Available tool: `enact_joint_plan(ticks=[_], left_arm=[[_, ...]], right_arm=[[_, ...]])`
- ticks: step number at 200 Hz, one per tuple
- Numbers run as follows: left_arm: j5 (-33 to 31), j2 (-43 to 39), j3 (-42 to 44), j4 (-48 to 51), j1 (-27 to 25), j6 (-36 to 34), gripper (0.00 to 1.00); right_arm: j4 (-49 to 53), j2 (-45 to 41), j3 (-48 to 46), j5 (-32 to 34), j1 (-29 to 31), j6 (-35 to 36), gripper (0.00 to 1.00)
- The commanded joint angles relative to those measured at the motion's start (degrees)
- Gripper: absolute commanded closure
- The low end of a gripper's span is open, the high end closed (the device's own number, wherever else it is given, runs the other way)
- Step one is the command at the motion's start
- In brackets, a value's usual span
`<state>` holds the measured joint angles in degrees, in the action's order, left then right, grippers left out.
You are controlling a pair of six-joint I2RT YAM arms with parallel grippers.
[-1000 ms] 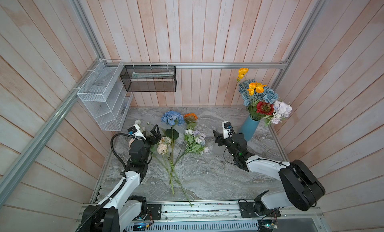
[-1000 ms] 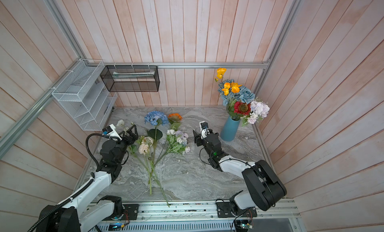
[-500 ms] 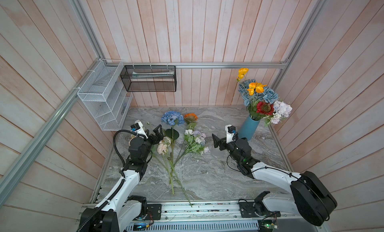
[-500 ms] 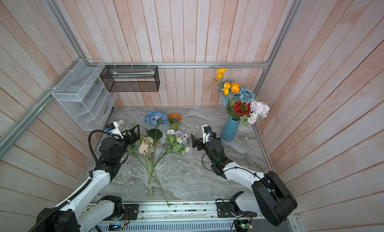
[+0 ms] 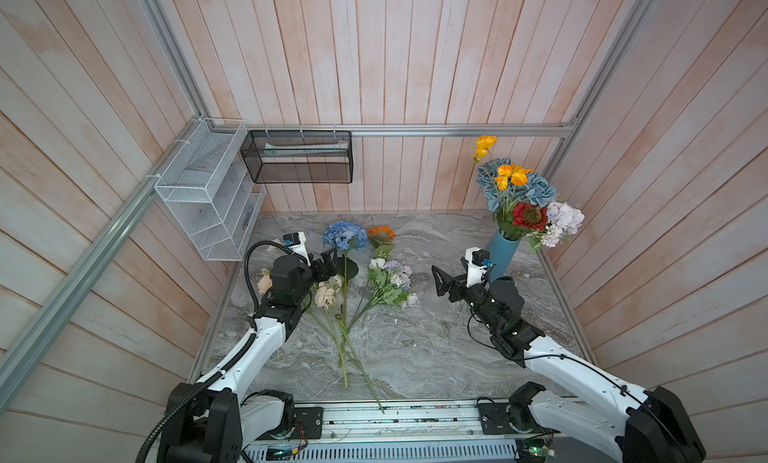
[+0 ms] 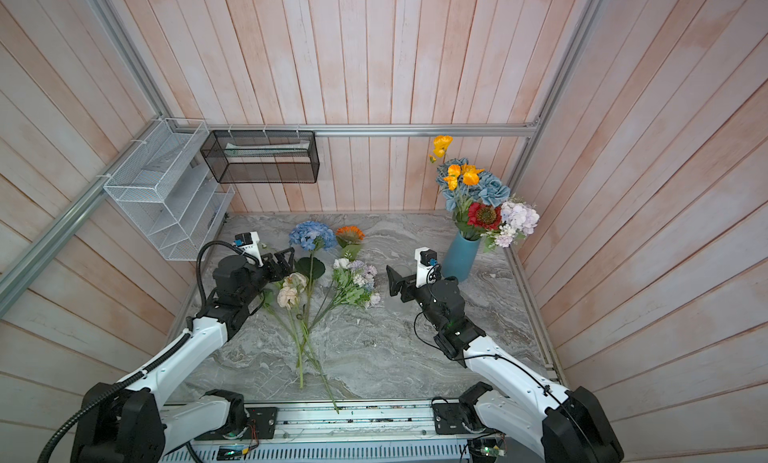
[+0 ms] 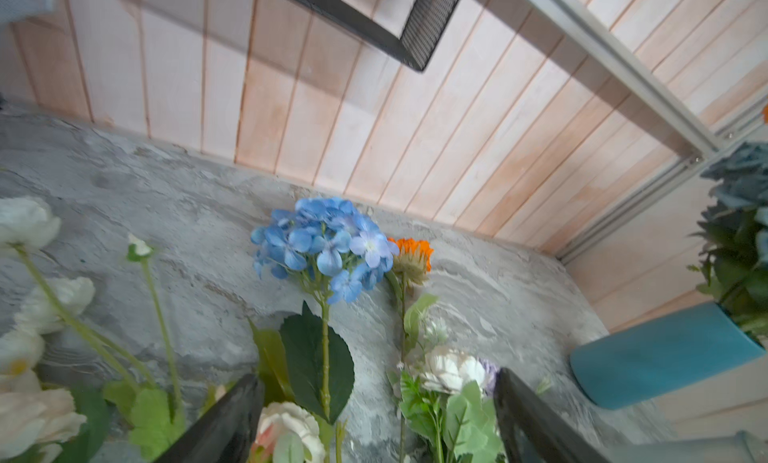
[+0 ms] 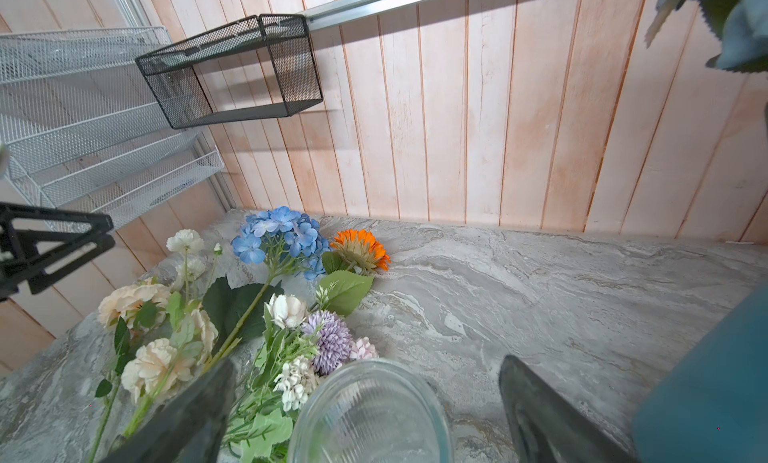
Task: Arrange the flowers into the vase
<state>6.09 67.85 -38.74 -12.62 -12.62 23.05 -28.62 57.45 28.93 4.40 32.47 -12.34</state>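
Left gripper: jaws open, over peach flowers lying on surface. Right gripper: jaws open above clear glass jar, nothing gripped. Blue vase holds a bouquet.

left arm, right arm: white shells, black joints | left pincer, right pincer: black triangular fingers | behind each pincer: white camera block | behind left pincer: ribbed black hose

Black mesh basket up on the plank wall, white wire rack just beside it, grey marbled worktop underneath.
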Motion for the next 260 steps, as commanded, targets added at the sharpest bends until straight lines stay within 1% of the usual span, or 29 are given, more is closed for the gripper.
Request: enact_joint_plan(ticks=[1, 14, 25, 45, 76, 87, 109, 126, 145, 167, 178, 195, 211, 223, 248, 260], left_arm=[[-2.9, 1.5, -3.0, 5.0, -3.1, -3.5, 0.18], [-4.2, 2.4, -3.6, 7.3, -4.3, -3.0, 0.22], [-6.1, 2.6, -3.7, 9.5, -5.6, -2.4, 0.23], [-10.1, 2.2, -3.2, 14.1, -8.0, -0.1, 0.24], [-13.2, 0.4, -1.1, 21.0, -11.7, 5.9, 0.25], [-14.2, -0.5, -0.5, 23.7, -13.0, 8.0, 0.26], [-15.2, -2.8, 0.8, 29.2, -15.1, 11.9, 0.29], [-14.6, -5.1, 1.9, 32.5, -16.0, 15.7, 0.31], [-13.0, -7.5, 3.8, 35.2, -16.9, 20.4, 0.38], [-10.5, -9.9, 7.4, 34.6, -17.6, 25.2, 0.42], [-9.0, -9.8, 8.8, 33.3, -17.6, 26.3, 0.45], [-7.9, -8.6, 9.9, 31.1, -18.0, 27.4, 0.46], [-7.6, -7.0, 10.5, 28.5, -18.2, 27.8, 0.47], [-7.6, -5.5, 10.5, 26.9, -18.3, 27.8, 0.49], [-9.2, -2.4, 10.4, 26.0, -18.4, 27.6, 0.5], [-9.5, -1.3, 10.8, 24.5, -18.4, 27.4, 0.55]], right_arm=[[4.0, -0.9, 3.3, -4.3, -1.7, -1.8, 0.02], [4.3, -0.7, 4.2, -8.4, -3.6, -2.1, 0.02], [4.8, -0.3, 5.2, -11.6, -5.3, -2.5, 0.02], [5.6, 0.6, 6.7, -13.6, -6.4, -1.9, 0.02], [8.5, 3.4, 10.8, -16.2, -6.4, -1.3, 0.02], [9.5, 4.4, 12.1, -17.4, -6.4, -0.6, 0.02], [10.5, 5.4, 13.8, -16.4, -6.2, 0.3, 0.02], [10.2, 5.7, 14.2, -14.3, -6.0, 0.8, 0.02], [9.3, 6.2, 14.3, -13.4, -5.9, 0.8, 0.02], [8.9, 7.1, 14.5, -12.4, -5.2, 0.7, 0.02], [8.8, 7.6, 14.7, -11.6, -4.6, 0.8, 0.02], [8.9, 8.0, 14.9, -11.2, -4.0, 0.9, 0.02], [8.9, 8.2, 14.8, -10.8, -3.4, 0.9, 0.02], [9.1, 8.2, 14.8, -10.1, -3.0, 1.2, 0.02], [9.2, 7.4, 14.1, -8.5, -2.8, 1.3, 0.02], [8.8, 7.0, 13.6, -8.3, -2.8, 1.2, 0.02]])
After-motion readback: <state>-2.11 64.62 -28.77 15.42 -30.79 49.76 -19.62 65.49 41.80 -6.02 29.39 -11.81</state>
